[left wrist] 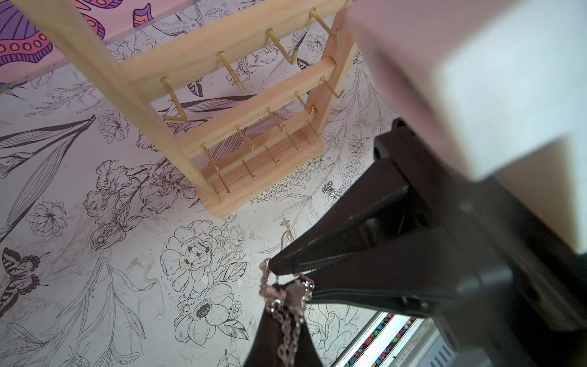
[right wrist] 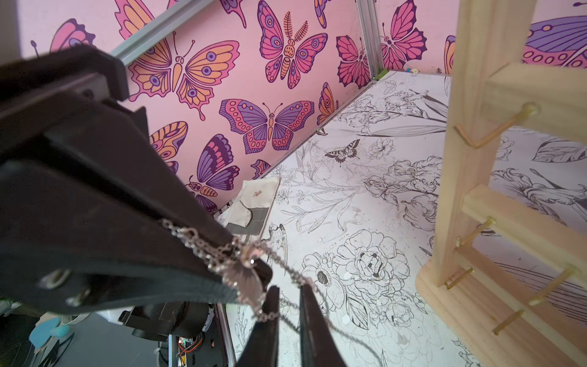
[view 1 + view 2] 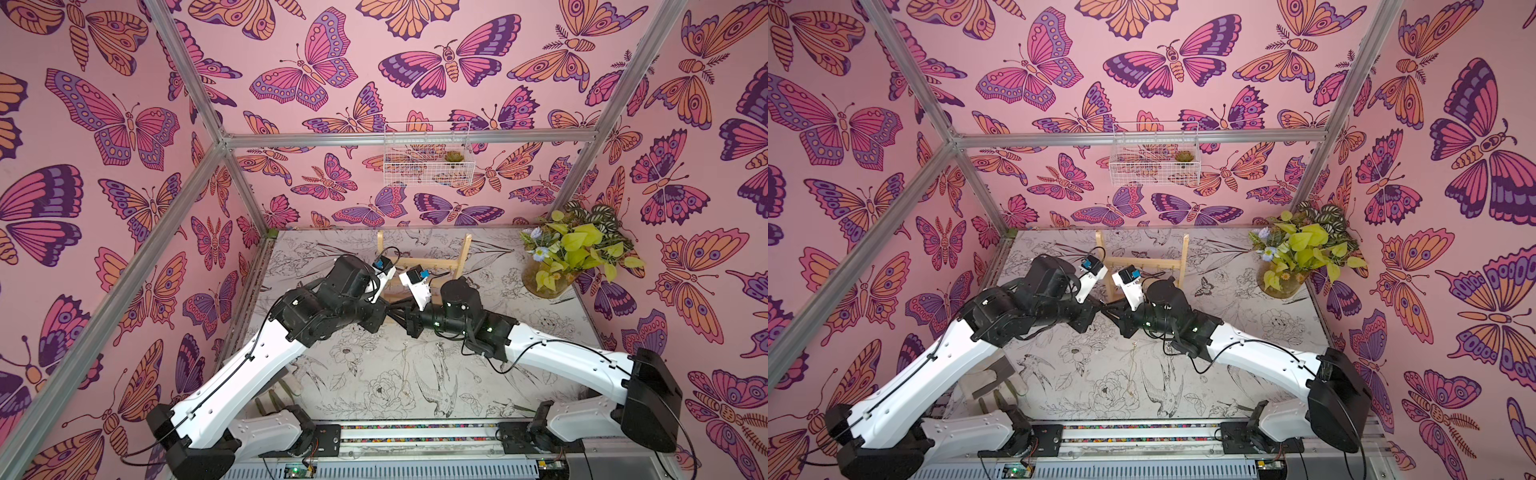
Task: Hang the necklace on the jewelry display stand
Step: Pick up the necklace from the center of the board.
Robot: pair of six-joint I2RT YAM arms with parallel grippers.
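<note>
White and printed with line-drawn flowers, the bench (image 3: 357,386) carries the jewelry display stand (image 1: 197,54). It is pale wood and stands upright, and its gold hooks (image 1: 232,73) are all bare as far as the left wrist view shows. Just in front of it, the left gripper (image 2: 262,273) and the right gripper (image 2: 289,287) meet tip to tip.

The left jaws are pressed together on the necklace (image 2: 193,236), which is bunched at the tip and trails back along one finger. None of it is on the stand. The right jaws stand a sliver apart with one strand crossing the gap; I cannot tell whether they pinch it. A small pale pendant (image 2: 249,281) dangles at the left tip.

The chain looks almost weightless and wholly limp, so it will sag, slide and knot rather than hold a shape. Its fine links would likely snag on a hook or kink under a hard pull. The best hold is probably a single free strand, clear of the bunch and the pendant. With the two grips drawn apart, an open span would be free to drop over a hook.
</note>
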